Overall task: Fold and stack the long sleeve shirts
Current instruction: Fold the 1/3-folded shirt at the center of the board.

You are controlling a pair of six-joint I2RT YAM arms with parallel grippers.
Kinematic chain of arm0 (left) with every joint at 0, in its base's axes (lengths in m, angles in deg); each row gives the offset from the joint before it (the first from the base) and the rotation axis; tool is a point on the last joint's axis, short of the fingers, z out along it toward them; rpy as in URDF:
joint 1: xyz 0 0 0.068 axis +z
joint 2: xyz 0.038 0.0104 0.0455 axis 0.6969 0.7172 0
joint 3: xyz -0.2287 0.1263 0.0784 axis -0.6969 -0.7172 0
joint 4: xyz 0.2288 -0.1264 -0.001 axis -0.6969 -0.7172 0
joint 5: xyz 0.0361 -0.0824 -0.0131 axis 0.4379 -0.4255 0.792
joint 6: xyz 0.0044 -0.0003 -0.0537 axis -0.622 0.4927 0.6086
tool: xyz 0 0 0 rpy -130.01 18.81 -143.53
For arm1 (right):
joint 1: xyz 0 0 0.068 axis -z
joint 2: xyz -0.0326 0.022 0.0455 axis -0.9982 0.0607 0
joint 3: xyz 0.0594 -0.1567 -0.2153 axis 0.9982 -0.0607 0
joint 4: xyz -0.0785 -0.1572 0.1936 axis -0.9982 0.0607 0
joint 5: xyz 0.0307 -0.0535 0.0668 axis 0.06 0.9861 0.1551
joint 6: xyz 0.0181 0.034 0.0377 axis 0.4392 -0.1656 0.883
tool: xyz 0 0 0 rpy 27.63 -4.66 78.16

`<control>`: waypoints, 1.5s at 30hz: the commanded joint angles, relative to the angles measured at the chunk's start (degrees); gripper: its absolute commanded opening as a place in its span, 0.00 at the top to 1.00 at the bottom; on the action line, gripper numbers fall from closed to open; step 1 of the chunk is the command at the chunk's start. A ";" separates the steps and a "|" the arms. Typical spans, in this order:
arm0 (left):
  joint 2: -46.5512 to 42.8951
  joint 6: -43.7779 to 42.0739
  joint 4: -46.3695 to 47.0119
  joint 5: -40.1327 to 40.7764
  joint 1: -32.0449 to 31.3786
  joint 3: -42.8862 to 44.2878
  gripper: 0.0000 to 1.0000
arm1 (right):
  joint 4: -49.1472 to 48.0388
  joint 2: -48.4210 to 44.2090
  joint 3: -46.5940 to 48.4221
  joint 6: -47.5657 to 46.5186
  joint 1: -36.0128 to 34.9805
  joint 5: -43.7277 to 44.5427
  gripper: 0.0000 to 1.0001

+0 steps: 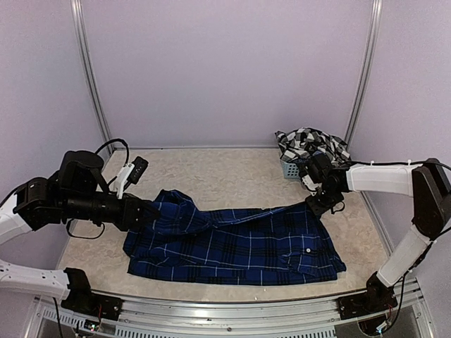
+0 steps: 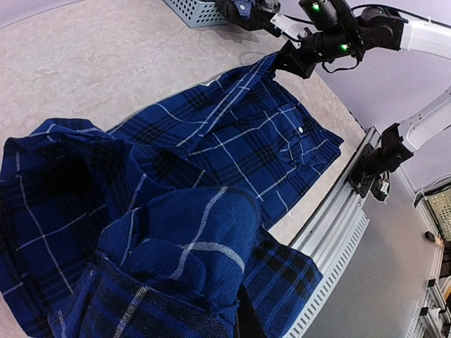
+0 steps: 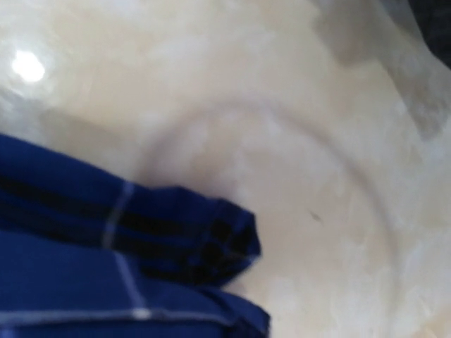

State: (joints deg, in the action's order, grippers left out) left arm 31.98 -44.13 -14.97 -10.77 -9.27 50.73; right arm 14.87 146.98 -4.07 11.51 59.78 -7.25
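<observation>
A navy blue long sleeve shirt (image 1: 239, 243) with thin white grid lines lies spread across the table, one sleeve stretched toward the back right. My left gripper (image 1: 144, 211) is shut on the shirt's bunched left end. In the left wrist view that cloth (image 2: 190, 239) covers the fingers. My right gripper (image 1: 318, 201) sits at the tip of the stretched sleeve (image 2: 246, 77). The right wrist view shows the sleeve's cuff (image 3: 225, 243) on the tabletop with no fingers in frame. A black-and-white checked shirt (image 1: 310, 143) is heaped on a basket at the back right.
The small grey-blue mesh basket (image 1: 289, 169) stands at the back right, just behind the right gripper. A metal rail (image 1: 232, 310) runs along the table's near edge, close to the shirt's hem. Lilac walls enclose the back and sides.
</observation>
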 commanded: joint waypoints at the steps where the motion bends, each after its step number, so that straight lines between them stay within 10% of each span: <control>1: -0.94 0.76 -3.57 1.46 -0.33 1.07 1.00 | 4.73 0.35 0.16 2.49 -0.67 4.74 0.82; 16: 0.38 -0.60 -6.58 -4.93 -0.98 2.24 1.00 | 12.84 -3.65 1.41 4.78 -4.51 -7.49 0.77; 27: 1.48 -2.40 -11.78 -5.34 -1.65 6.97 1.00 | 16.65 -8.65 4.80 6.49 -5.76 -15.14 0.51; 45: 0.92 -2.97 -16.67 1.18 -1.48 9.56 1.00 | 11.81 -9.84 10.44 7.63 -5.73 -13.09 0.52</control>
State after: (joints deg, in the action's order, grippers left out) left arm 33.59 -46.05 -30.42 -10.09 -10.56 59.16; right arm 29.25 138.83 4.65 18.39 54.38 -19.00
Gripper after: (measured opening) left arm 0.005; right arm 0.484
